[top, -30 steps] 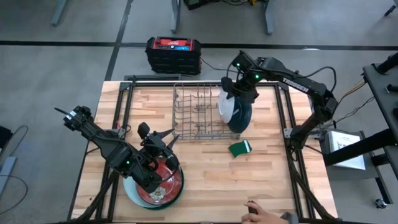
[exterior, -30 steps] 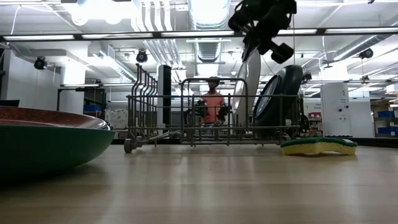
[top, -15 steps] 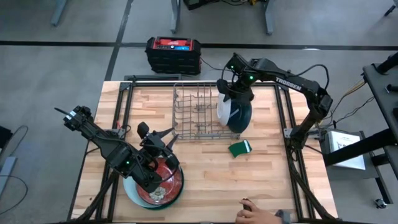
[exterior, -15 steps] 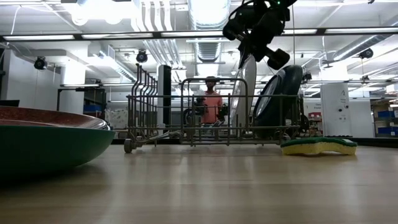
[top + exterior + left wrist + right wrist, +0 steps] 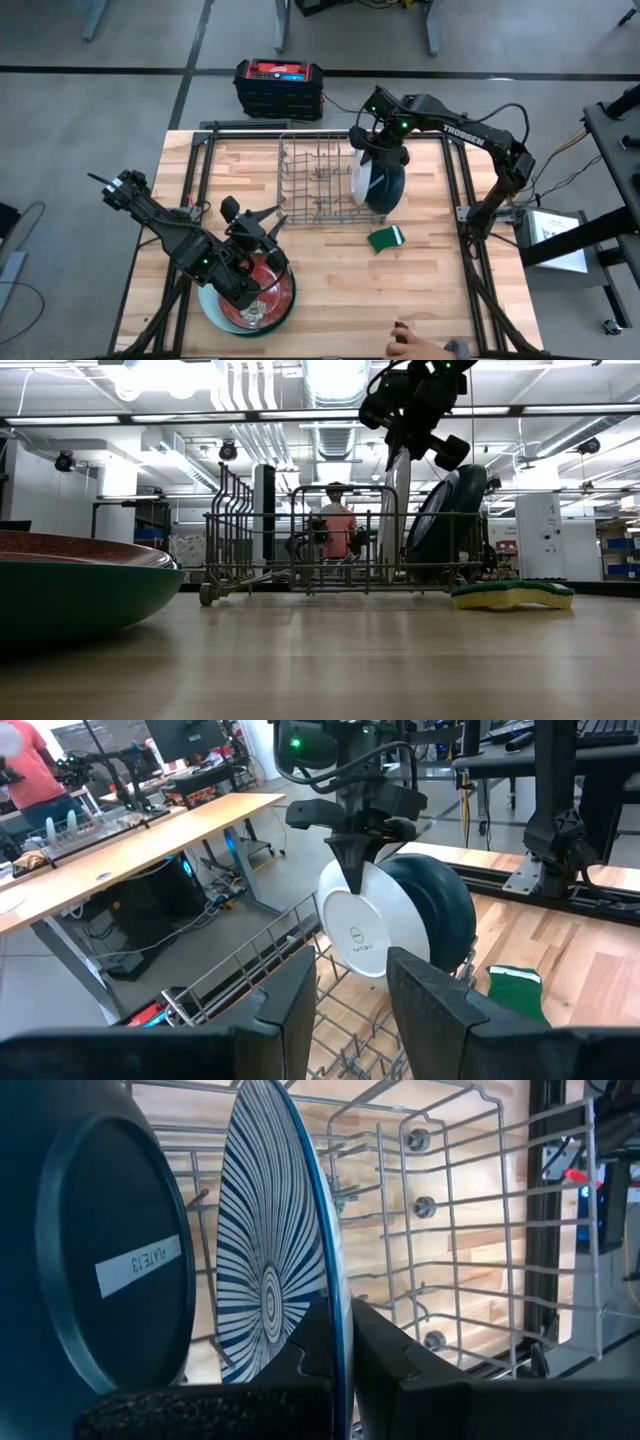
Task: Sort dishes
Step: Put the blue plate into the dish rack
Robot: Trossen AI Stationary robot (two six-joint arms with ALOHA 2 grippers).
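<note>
At frame's lower left, stacked dishes under the left arm; further up, a plate pinched at the rack.

Lower left of the high view: green plate (image 5: 215,312) holding a red-brown plate (image 5: 262,292), both half hidden under the left gripper (image 5: 262,226), fingers partly open and empty; something small and pale in the red-brown plate, too small to make out. Cut off at the bottom edge, a person's hand (image 5: 412,345). Mid-frame right, a green sponge (image 5: 385,238), flat on the wooden table (image 5: 330,290). Beyond, the grey wire rack (image 5: 318,182) with a thin white plate (image 5: 365,178) upright on edge at its right end, blue-striped face in the right wrist view, rim clamped in the closed right gripper (image 5: 377,143). Just beside it on the right, a dark teal plate (image 5: 391,187), round, leaning, labelled. Past the table, a black and red box (image 5: 279,86) on the floor.
</note>
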